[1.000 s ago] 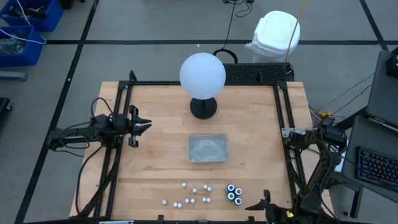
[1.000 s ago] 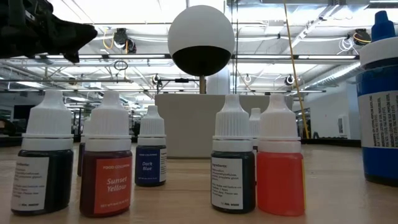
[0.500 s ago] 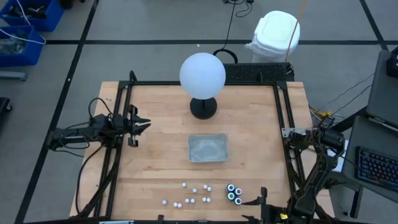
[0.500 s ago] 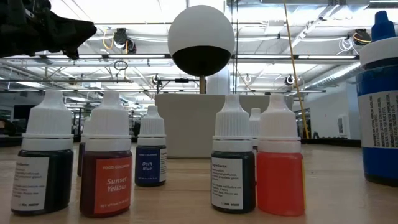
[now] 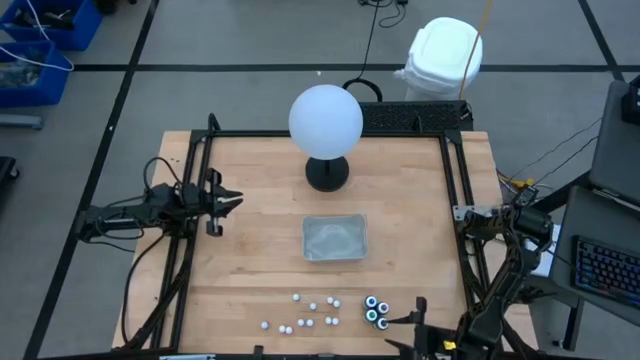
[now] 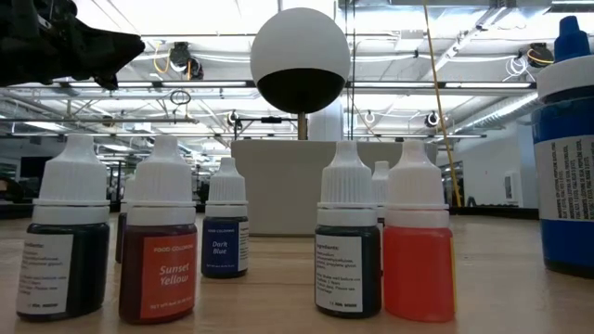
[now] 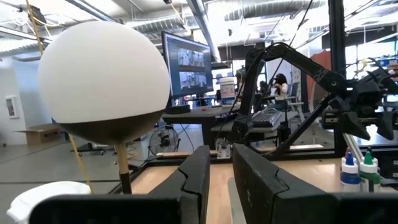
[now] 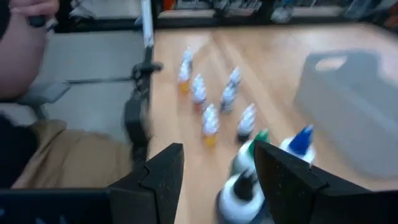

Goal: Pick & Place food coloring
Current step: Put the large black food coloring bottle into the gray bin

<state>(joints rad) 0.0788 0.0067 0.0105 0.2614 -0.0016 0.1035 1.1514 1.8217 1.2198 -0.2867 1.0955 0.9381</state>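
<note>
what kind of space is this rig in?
Looks like an open robotics lab or workshop: exposed ceiling ducts, taped floor lines, and a monitor desk beyond the wooden table.

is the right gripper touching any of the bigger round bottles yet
Apart. In the right wrist view the right gripper stands open, its dark fingers short of the larger bottles, with bare table showing around them.

red bottle [image 6: 159, 278]: "Sunset Yellow" | small blue bottle [image 6: 225, 246]: "Dark Blue" (other labels too fine to read)
</note>
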